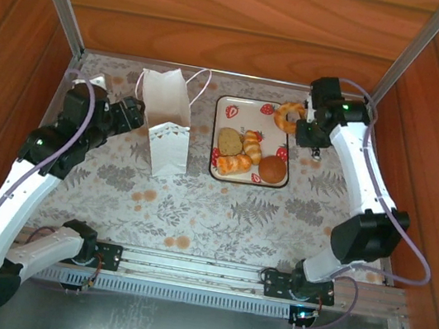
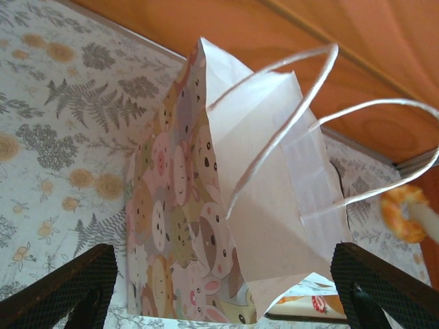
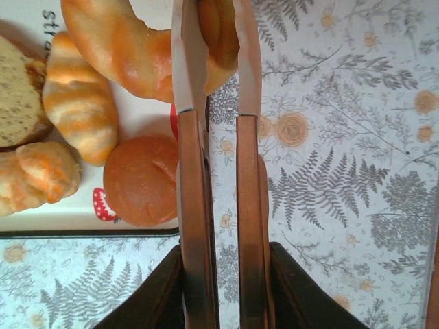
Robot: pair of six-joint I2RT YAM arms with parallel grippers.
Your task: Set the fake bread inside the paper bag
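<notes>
The white paper bag [image 1: 168, 144] stands left of centre, its animal-print side [image 2: 171, 226] and cord handles facing my left wrist camera. My left gripper [image 1: 131, 113] is open, its black fingers [image 2: 62, 288] either side of the bag's top without pressing it. My right gripper [image 1: 312, 133] is shut on thin metal tongs [image 3: 192, 171]. The tong tips pinch a curved orange pastry [image 3: 123, 48] over the tray's far right corner [image 1: 288, 115]. On the tray lie a brown slice [image 1: 230, 141], two croissants [image 1: 252, 145] [image 1: 234, 164] and a round bun [image 1: 272, 169].
The strawberry-printed tray [image 1: 239, 118] sits just right of the bag. Wooden walls close in the far side and both flanks of the fern-patterned table [image 1: 220, 215]. A metal rail [image 1: 211, 272] runs along the near edge by the arm bases.
</notes>
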